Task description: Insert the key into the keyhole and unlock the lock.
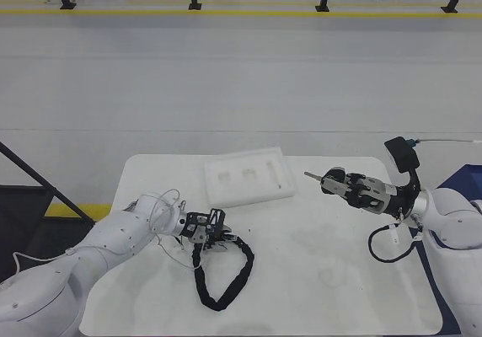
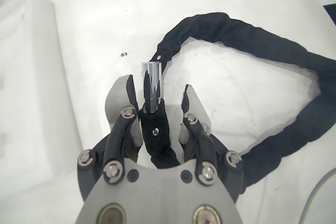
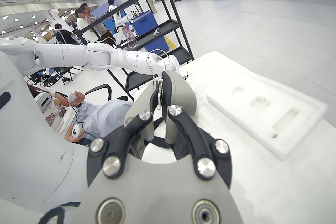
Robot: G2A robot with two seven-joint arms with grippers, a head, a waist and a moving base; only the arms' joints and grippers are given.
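The lock (image 2: 236, 33) – a chain in a black fabric sleeve – lies looped on the white table (image 1: 325, 278), near its front left part. The left gripper (image 2: 158, 82) is low over one end of it, jaws apart, straddling the chrome cylinder (image 2: 151, 83) that sticks out of the sleeve; the cylinder sits closer to one finger, with a clear gap at the other. The right gripper (image 3: 161, 78) is over the table's right side, well apart from the lock, clamped on the key (image 3: 159, 96), whose tip points toward the white foam tray (image 1: 249, 177)
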